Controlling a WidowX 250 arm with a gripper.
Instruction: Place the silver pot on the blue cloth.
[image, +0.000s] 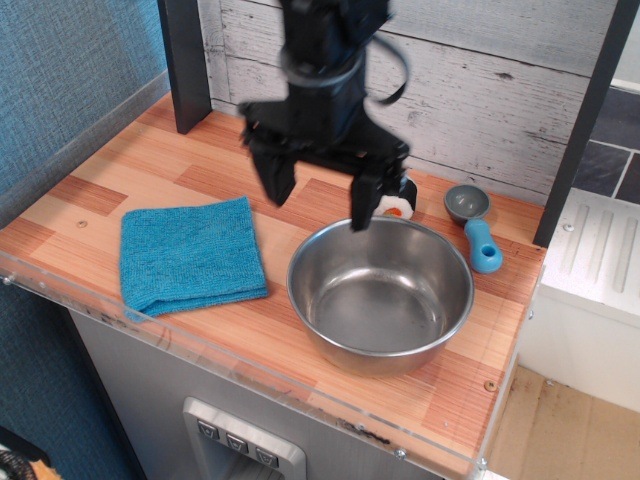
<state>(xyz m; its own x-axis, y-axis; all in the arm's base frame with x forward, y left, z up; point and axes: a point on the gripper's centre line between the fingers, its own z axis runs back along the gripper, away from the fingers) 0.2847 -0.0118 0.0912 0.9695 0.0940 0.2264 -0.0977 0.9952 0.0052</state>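
Note:
The silver pot (380, 293) stands upright and empty on the wooden counter at the front right. The blue cloth (189, 254) lies flat at the front left, apart from the pot. My black gripper (317, 206) hangs open above the counter at the pot's back-left rim. Its left finger (272, 182) is over bare wood between cloth and pot. Its right finger (363, 208) is just over the pot's back rim. It holds nothing.
A small sushi-roll toy (398, 204) sits behind the pot, partly hidden by my gripper. A grey scoop with a blue handle (475, 225) lies at the back right. A dark post (185, 62) stands at the back left. The counter's clear front edge (240, 365) is near.

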